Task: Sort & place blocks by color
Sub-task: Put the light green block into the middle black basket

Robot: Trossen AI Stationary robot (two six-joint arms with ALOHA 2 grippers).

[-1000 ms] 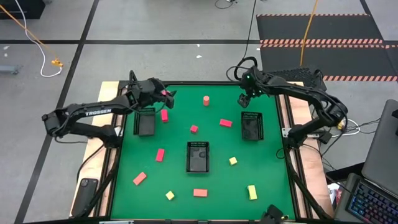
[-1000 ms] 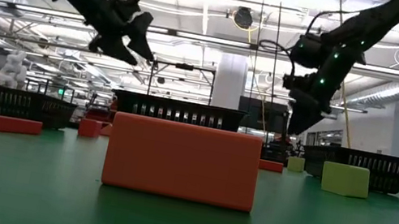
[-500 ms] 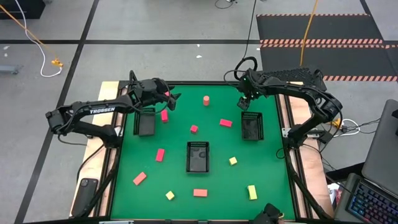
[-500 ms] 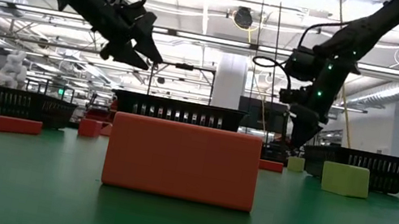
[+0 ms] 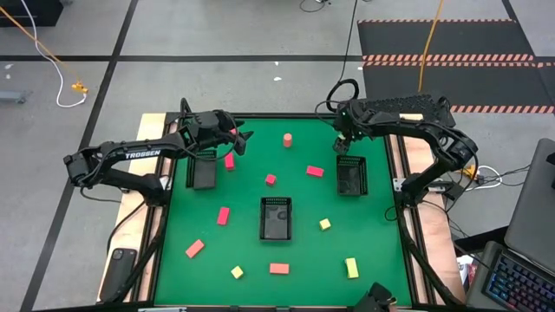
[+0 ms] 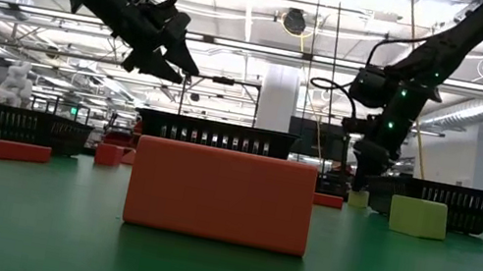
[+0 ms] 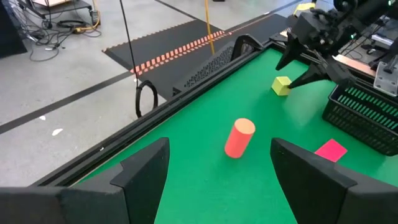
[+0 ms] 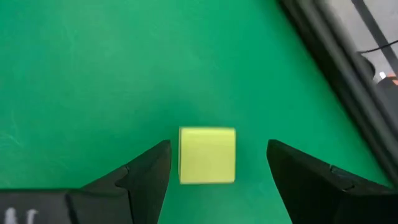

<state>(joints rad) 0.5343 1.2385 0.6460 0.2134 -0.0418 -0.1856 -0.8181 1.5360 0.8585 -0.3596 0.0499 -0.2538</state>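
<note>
My right gripper [image 5: 341, 147] hangs open low over the far right of the green mat, pointing steeply down. A pale yellow cube [image 8: 207, 155] rests on the mat between its fingers [image 8: 149, 165], with a gap on each side; the left wrist view also shows this cube [image 7: 281, 85]. My left gripper [image 5: 241, 140] stands open in the air at the far left, empty, facing a salmon-orange cylinder [image 7: 239, 138] that stands on its end. Other blocks lie loose on the mat: a pink-red bar [image 5: 229, 160], a red cube [image 5: 270, 179] and a pink block [image 5: 315, 171].
Three black slotted trays stand on the mat: left [image 5: 204, 169], middle [image 5: 276, 217] and right [image 5: 351, 175], the last just near-side of my right gripper. Several red, orange and yellow blocks lie across the near half, among them an orange bar [image 6: 221, 195]. The mat's raised far rim [image 7: 186, 93] runs close by.
My right gripper has sunk toward the mat beside the right tray's far end, staying open. The yellow cube and the other blocks have kept their places.
</note>
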